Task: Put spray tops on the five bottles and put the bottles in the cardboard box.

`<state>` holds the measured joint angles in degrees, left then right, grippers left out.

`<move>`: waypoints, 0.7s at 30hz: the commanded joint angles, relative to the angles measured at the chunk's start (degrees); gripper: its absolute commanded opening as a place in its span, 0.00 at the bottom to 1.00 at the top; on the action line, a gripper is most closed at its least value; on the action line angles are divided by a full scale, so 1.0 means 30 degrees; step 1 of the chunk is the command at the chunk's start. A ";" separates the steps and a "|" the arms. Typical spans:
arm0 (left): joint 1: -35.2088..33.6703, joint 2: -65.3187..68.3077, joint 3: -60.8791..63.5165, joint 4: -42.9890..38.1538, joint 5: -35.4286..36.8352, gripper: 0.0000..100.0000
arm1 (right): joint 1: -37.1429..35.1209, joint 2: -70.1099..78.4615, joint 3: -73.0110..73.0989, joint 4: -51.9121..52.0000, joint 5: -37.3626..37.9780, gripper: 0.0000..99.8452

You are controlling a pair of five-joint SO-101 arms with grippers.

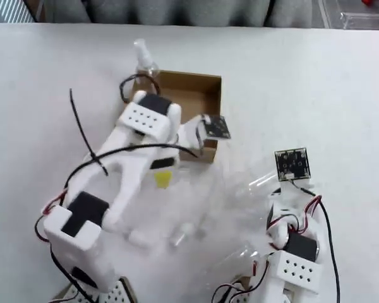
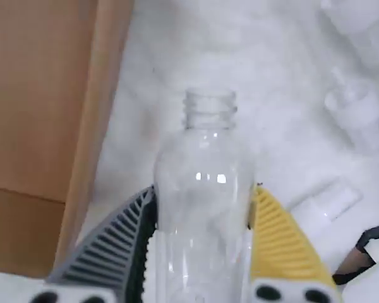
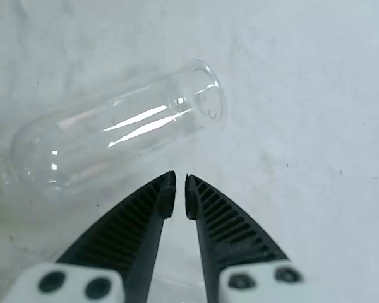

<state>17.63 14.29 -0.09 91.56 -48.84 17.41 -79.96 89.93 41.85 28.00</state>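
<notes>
My left gripper (image 2: 203,192), with one grey and one yellow finger (image 2: 275,233), is shut on a clear bottle (image 2: 205,170) whose threaded neck is bare. The cardboard box (image 2: 44,113) stands right beside it. In the high view the left arm (image 1: 136,158) stretches up to the open box (image 1: 189,95). A bottle with a spray top (image 1: 144,58) stands at the box's far corner. My right gripper (image 3: 179,192) is shut on nothing, just short of a clear capless bottle (image 3: 120,136) lying on its side.
Loose white spray tops (image 2: 354,110) lie on the table past the held bottle, and more (image 1: 139,237) lie near the left arm's base. Other clear bottles (image 1: 259,183) lie between the arms. The right arm (image 1: 297,265) sits at the front right.
</notes>
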 commanded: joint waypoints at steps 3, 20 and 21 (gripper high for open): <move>-0.1040 -0.2945 0.0498 0.0322 0.0498 0.02 | 0.0073 -0.0220 -0.0088 -0.0454 0.0205 0.02; -1.0769 -0.8601 0.4923 -0.1319 0.4190 0.02 | 0.0073 -0.0103 -0.0088 -0.0366 0.0264 0.02; -1.1619 -0.8601 0.4952 -0.1700 0.4190 0.02 | -0.0015 -0.0073 -0.0088 -0.0366 0.0264 0.02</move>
<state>-9.19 -8.57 14.95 89.80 -36.88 17.41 -79.96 89.93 41.85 28.00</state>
